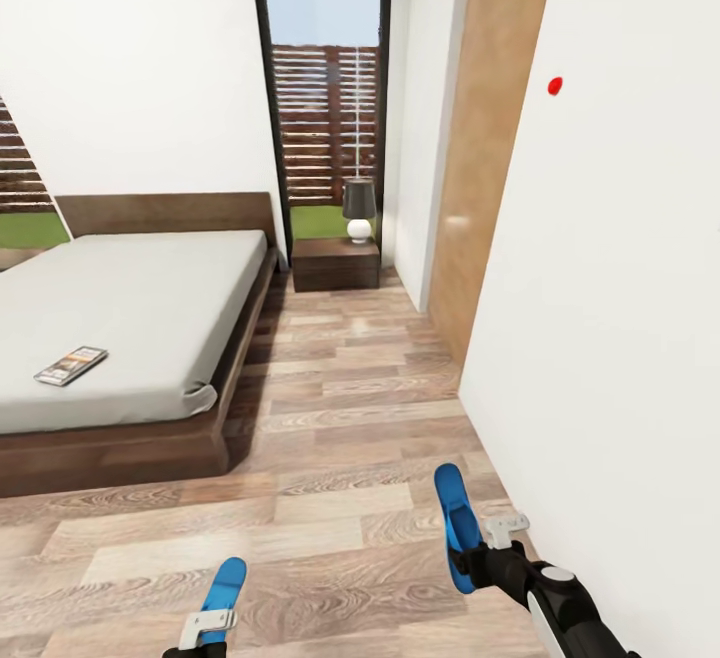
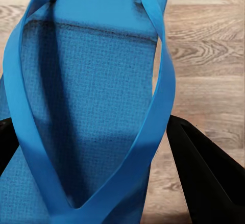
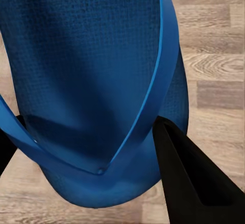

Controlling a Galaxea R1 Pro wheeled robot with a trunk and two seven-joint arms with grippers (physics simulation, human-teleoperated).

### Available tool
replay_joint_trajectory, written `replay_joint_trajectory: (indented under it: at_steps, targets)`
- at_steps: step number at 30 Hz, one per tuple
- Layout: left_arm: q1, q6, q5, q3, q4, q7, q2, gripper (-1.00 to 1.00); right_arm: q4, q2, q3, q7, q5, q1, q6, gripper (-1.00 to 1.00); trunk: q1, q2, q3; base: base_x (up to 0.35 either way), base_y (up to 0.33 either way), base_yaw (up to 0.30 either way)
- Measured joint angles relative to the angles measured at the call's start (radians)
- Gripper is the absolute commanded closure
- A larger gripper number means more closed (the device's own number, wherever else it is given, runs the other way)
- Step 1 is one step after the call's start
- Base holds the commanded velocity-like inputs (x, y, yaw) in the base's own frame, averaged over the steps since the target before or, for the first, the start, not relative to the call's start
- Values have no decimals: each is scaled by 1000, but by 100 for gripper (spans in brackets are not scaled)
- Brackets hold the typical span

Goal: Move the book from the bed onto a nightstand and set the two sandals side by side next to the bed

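Blue sandals, one gripped in each hand's fingers.
Left sandal (image 1: pixel 222 586) and right sandal (image 1: pixel 457 526) point ahead; book (image 1: pixel 71 365) lies slantwise on bed (image 1: pixel 150 308), lettering unreadable.

Matt, finely textured blue foam sandals (image 2: pixel 87 96), wood-plank floor (image 1: pixel 340 408), smooth grey cloth mattress (image 1: pixel 130 308).

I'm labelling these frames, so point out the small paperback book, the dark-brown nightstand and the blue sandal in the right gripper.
Small dark-covered paperback book (image 1: pixel 71 365): head view, middle of cover.
Low dark-brown wooden nightstand (image 1: pixel 335 268): head view, drawer front.
Bright blue flat sandal (image 1: pixel 455 518): head view, sole.
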Motion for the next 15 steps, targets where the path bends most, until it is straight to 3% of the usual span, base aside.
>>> replay_joint_trajectory:
  at_steps: [15]
  targets:
    - [0, 0, 0, 0, 0, 0, 0, 100, 1, 1, 0, 2, 0, 0, -5, 100, 0, 0, 0, 340, 0, 0]
